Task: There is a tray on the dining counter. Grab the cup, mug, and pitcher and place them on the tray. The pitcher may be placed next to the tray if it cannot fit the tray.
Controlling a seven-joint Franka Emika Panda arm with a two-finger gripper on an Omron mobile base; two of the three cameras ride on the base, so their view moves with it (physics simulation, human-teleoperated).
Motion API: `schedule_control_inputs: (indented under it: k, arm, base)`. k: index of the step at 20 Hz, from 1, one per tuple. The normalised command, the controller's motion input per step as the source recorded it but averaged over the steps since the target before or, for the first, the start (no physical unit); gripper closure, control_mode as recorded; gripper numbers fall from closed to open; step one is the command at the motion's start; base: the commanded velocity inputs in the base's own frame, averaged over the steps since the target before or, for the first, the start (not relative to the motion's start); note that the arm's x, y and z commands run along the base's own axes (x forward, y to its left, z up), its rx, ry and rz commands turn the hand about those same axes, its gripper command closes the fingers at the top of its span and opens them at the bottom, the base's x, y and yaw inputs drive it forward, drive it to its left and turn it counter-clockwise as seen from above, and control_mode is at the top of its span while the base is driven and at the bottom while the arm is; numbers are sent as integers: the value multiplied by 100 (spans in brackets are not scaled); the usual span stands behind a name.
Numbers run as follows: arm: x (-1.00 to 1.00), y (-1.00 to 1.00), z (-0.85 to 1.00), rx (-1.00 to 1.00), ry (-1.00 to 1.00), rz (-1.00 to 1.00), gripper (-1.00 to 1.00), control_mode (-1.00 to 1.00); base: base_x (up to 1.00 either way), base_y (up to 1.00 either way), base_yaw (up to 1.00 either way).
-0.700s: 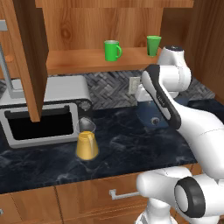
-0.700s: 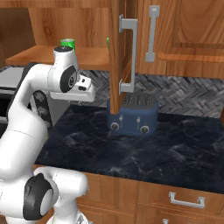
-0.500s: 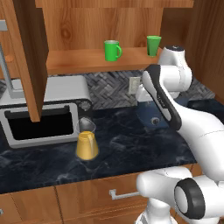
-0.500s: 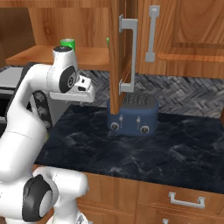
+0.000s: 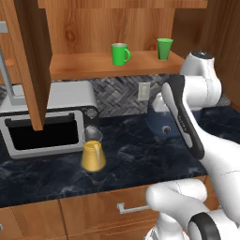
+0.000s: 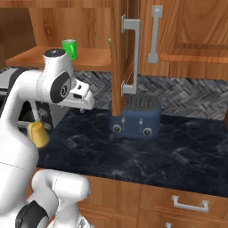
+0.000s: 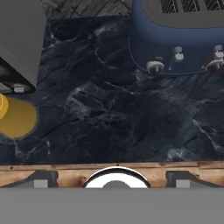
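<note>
The green mug with a loop handle and the green handleless cup stand on a wooden shelf inside the open cabinet. The mug also shows above my arm in the right base view. The pitcher, orange-yellow below and clear at the rim, stands upright on the black counter in front of the microwave. It appears at the left edge of the hand view as the pitcher. My gripper hangs open above the counter's front edge, to the right of the pitcher, holding nothing. The tray and dining counter are out of view.
A blue toaster sits at the backsplash just behind my hand. A microwave stands at the left. An open cabinet door hangs over it, and another door juts out above the toaster.
</note>
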Motion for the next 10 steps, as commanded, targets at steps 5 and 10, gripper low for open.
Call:
schedule_control_inputs:
  k: [5,10]
  arm:
    - [-22,-12,30,3,-12,-9,-100,-100]
    - [-12,-8,30,0,-23,-14,-100,-100]
  base:
    - [0,0,0]
    - [0,0,0]
